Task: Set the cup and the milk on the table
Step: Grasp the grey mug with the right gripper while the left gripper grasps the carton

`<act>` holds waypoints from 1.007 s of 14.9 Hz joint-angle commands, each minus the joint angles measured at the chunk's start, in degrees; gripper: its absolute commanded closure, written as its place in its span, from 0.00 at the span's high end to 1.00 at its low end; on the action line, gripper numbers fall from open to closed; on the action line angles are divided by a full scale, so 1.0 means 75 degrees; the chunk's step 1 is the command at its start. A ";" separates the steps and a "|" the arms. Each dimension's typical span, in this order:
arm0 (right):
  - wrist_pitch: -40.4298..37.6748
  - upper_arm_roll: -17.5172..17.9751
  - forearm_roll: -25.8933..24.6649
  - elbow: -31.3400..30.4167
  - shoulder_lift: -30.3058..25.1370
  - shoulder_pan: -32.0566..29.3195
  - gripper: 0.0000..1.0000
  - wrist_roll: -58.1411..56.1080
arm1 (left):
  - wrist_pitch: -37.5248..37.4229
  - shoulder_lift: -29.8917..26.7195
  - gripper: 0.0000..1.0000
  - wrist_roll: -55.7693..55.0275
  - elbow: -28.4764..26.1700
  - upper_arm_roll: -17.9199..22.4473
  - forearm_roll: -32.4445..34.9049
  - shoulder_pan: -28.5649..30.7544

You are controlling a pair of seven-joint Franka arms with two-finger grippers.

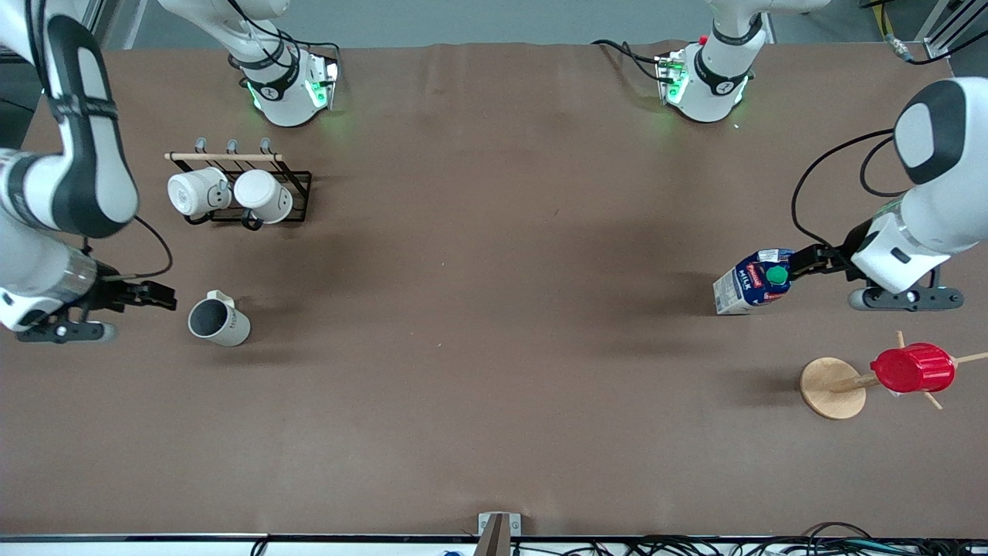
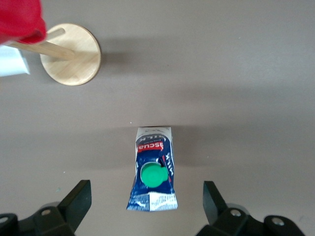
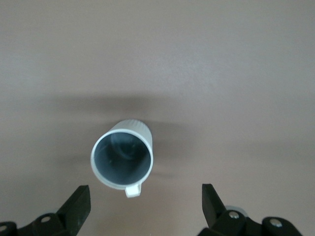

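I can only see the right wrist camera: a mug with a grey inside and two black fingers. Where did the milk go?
Observer: The milk carton stands at the left arm's end of the table, under the open left gripper.
Operator: Anything near it?
Observer: A red ribbed cup on a wooden stand, nearer the front camera than the carton.
Operator: Any more mugs?
Observer: Two white mugs on a black rack, farther from the front camera than your mug and the open right gripper beside it.
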 commanded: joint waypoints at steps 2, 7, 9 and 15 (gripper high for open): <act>0.1108 -0.0011 0.0103 -0.0372 0.0477 0.0009 1.00 -0.0367 | 0.0822 0.0000 1.00 -0.0026 -0.0659 0.0047 -0.0056 -0.0054; 0.2094 -0.0011 0.0103 -0.0864 0.0725 -0.0014 1.00 -0.0789 | 0.1749 0.0363 0.99 -0.0038 -0.1187 -0.0035 0.0155 -0.0077; 0.2235 0.0000 0.0103 -0.0935 0.0830 0.0009 0.94 -0.0789 | 0.1796 0.0515 0.99 -0.0026 -0.1222 -0.0070 0.0155 -0.0100; 0.2740 0.0153 0.0115 -0.1228 0.0959 0.0021 0.21 -0.0708 | 0.1890 0.0458 0.99 -0.0026 -0.1702 -0.0141 0.0354 -0.0042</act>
